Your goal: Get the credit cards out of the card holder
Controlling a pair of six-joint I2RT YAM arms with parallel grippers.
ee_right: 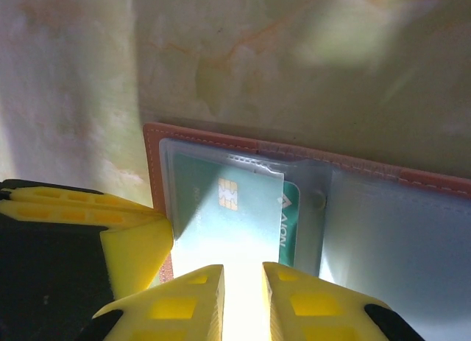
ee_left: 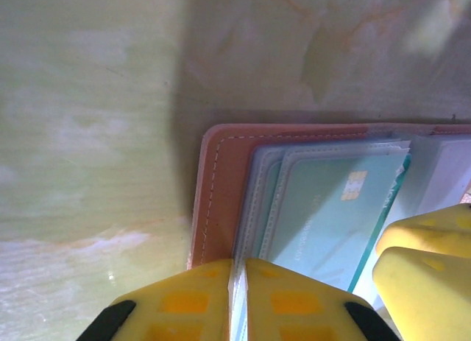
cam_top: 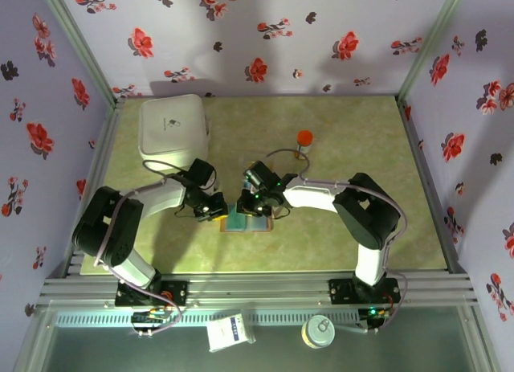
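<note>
From above, both arms bend inward from their bases at the table's [cam_top: 361, 147] near edge. Their wrists meet over the card holder [cam_top: 249, 222], which lies open and flat about midway between the left and right edges, nearer the near edge than the far one. The left gripper [cam_top: 215, 210] sits at its left end and the right gripper [cam_top: 261, 203] is over its far side. A white box [cam_top: 173, 127] stands in the far-left corner, and an orange-capped bottle [cam_top: 303, 143] stands farther back, well apart from the card holder.

In the left wrist view, the left gripper [ee_left: 237, 271] points down at the card holder's [ee_left: 221, 194] brown left border. Its fingers are closing on the thin edge of a clear sleeve [ee_left: 259, 201] – only a sliver shows between the pads. A teal credit card [ee_left: 324, 223] with a gold chip lies in the sleeves just right of them. The right gripper's yellow fingers [ee_left: 423, 264] are at the lower right, touching or just over the card.

In the right wrist view, the right gripper [ee_right: 243, 278] reaches over the card holder [ee_right: 412, 238] with a narrow gap between its fingers. The near end of the chipped teal credit card [ee_right: 221, 208] runs into that gap – glare hides it there, so I cannot tell whether the pads grip it. One of the left gripper's fingers [ee_right: 132, 241] is at the brown left border beside the card.
</note>
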